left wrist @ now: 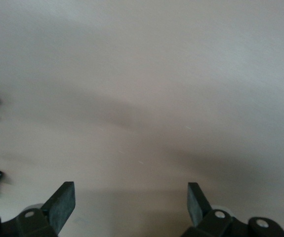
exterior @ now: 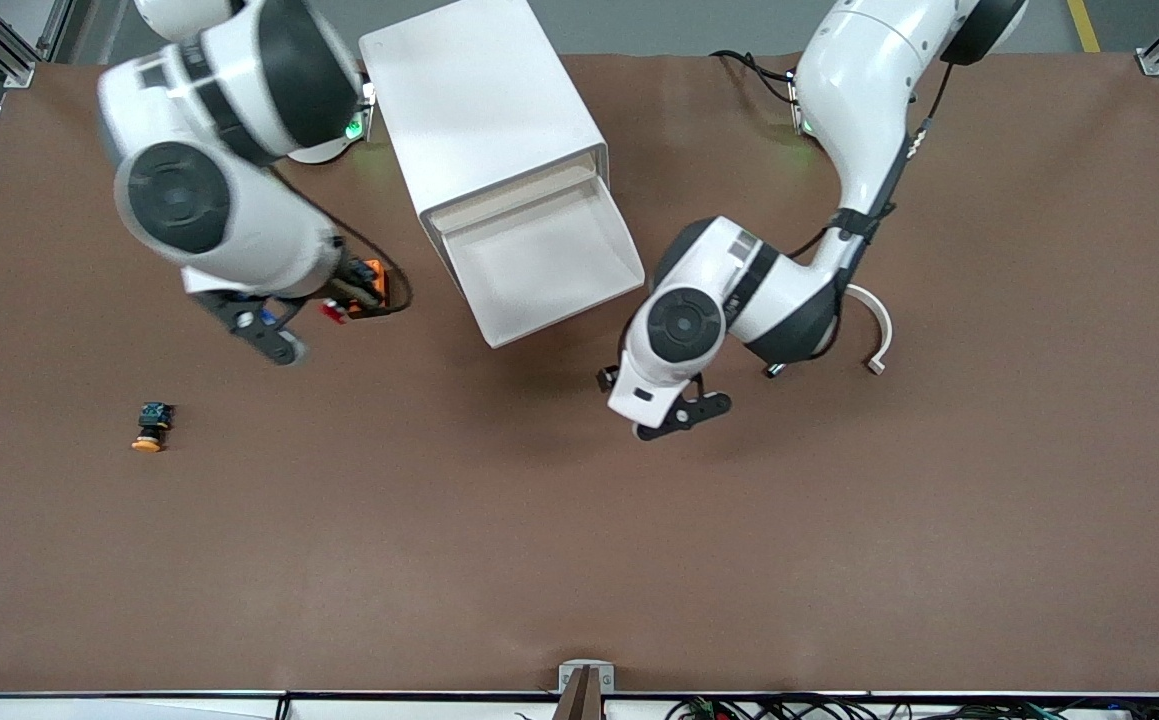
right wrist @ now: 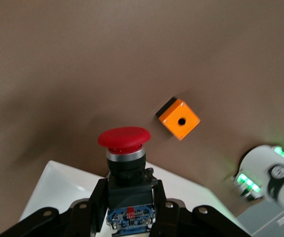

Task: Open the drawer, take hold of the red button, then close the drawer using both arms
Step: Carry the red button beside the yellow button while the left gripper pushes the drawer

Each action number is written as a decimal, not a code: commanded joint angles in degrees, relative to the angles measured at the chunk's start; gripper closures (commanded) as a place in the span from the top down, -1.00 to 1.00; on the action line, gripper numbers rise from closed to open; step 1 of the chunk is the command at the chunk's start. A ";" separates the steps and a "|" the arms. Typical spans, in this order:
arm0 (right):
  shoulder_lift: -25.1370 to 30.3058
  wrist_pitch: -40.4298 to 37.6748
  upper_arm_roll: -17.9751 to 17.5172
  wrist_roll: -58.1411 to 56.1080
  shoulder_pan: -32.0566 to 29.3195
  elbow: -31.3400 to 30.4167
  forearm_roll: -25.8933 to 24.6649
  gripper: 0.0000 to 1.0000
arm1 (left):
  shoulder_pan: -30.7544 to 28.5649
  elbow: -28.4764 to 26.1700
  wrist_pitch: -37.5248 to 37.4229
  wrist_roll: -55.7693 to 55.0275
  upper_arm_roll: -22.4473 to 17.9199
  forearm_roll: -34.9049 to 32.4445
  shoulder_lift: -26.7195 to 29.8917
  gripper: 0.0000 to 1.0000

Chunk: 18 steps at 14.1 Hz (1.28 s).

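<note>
A wide brown counter (exterior: pixel 579 560) fills the scene, with two glossy white arms reaching over it from their bases along one edge. A grey floor and metal frame posts show past the counter's corners.

Between the bases stands a white cabinet (exterior: pixel 484 110) with its drawer (exterior: pixel 539 262) pulled open toward the front camera; the drawer's inside looks bare.

The left arm (exterior: pixel 839 150) bends down beside the drawer. Its left claw (exterior: pixel 684 412) hangs low over bare counter with its fingers (left wrist: pixel 60 205) spread wide apart, holding nothing and touching nothing.

The right arm (exterior: pixel 229 160) is up over the counter toward its own end of the table. Its right claw (right wrist: pixel 131 197) is clamped tight on the black-and-blue body of the button (right wrist: pixel 125 158), whose round red cap points away from the wrist.

A small orange box (right wrist: pixel 179 118) with a hole in one face sits on the counter under the right arm. A second push-button with a yellow-orange cap (exterior: pixel 151 427) lies alone on the counter, nearer the front camera.

No readable writing or brand marks can be made out.
</note>
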<state>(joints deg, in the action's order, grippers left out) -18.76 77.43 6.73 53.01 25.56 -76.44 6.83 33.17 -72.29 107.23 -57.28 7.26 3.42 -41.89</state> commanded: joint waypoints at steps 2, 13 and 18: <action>1.53 1.58 -1.01 -21.49 -8.75 -4.49 -2.34 -0.80 | 3.12 -1.71 3.68 -3.37 -0.40 -0.87 0.58 1.00; 3.73 30.39 -1.01 -42.53 -17.29 -25.85 -11.49 -0.81 | 11.47 -7.51 12.21 -11.54 -0.32 -1.14 1.99 1.00; -0.91 42.44 -1.01 -51.86 -23.18 -29.29 -11.49 -0.81 | 12.01 -7.51 12.39 -13.65 2.31 -0.79 1.99 1.00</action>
<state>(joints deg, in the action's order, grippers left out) -18.37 117.00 6.62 3.66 4.58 -104.68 -3.61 45.10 -78.10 118.91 -68.97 8.03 3.39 -41.59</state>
